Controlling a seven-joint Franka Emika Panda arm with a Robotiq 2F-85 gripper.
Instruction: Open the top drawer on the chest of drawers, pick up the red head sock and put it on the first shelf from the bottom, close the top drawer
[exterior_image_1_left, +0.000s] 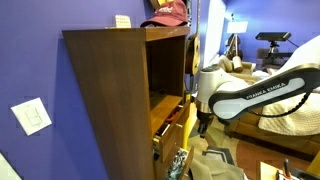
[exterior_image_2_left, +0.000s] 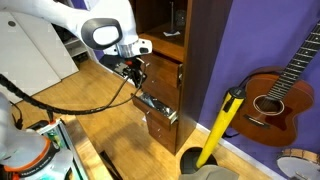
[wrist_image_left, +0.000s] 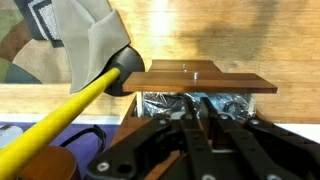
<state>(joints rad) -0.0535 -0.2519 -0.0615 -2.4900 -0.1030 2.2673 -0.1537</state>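
end effector closed, holding nothing — by open drawer | wooden floor | purple wall

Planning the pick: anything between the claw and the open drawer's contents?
Nothing visible. The shut claw hangs above the open drawer, whose top is uncovered. The yellow pole stands off to the side. No red sock shows among the shiny contents.

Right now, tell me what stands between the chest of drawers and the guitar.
A tilted yellow pole stands between the chest of drawers and the guitar, seen in an exterior view.
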